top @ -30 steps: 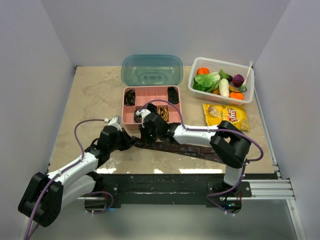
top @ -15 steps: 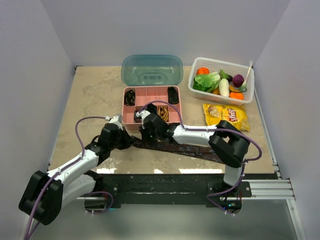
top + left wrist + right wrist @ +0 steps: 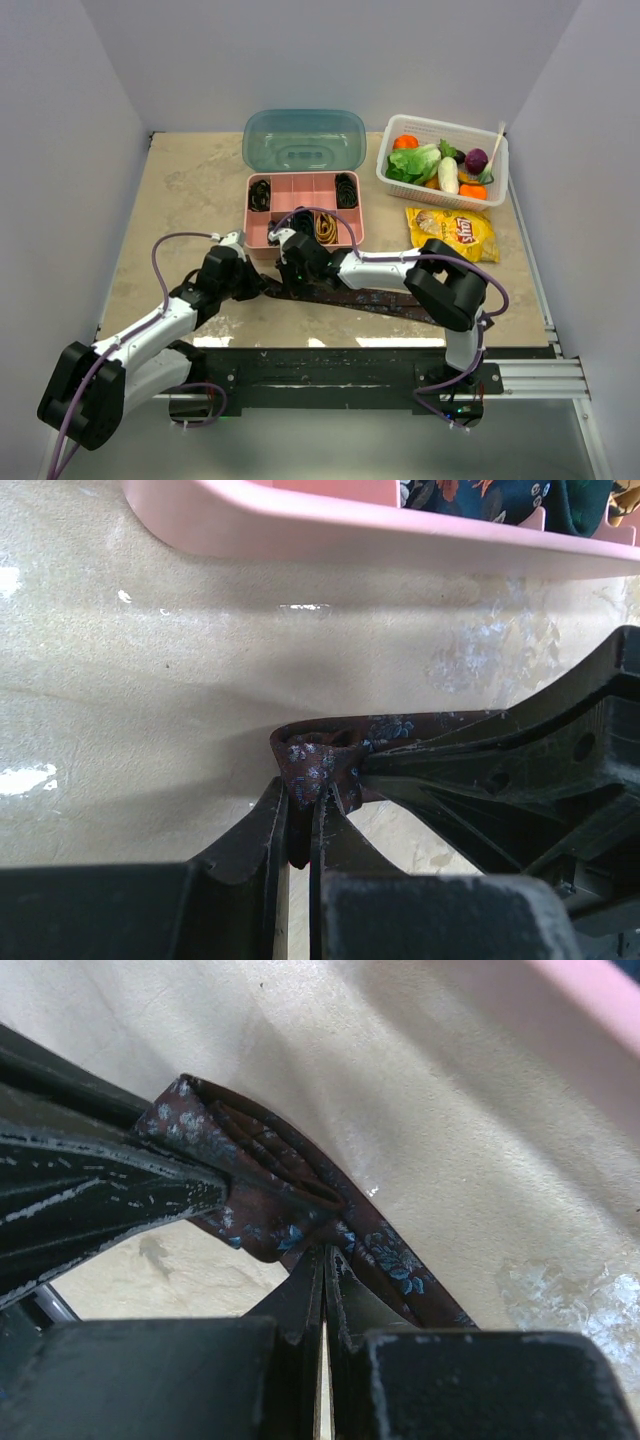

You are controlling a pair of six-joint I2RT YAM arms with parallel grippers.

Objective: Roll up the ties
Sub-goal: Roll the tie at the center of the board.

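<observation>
Dark maroon speckled fabric necktie (image 3: 310,765), loose starter coil pinched by both left tool (image 3: 300,815) and right tool (image 3: 322,1265): risk of unrolling if either thin grip slips.

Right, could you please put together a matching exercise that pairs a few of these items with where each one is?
1. maroon tie
2. chips bag
3. teal lid
4. white basket

A. holding vegetables
B. pinched by left end effector and right end effector
C. lying flat next to the basket
D. open, behind the pink box

Pairs: 1-B, 2-C, 3-D, 4-A
</observation>
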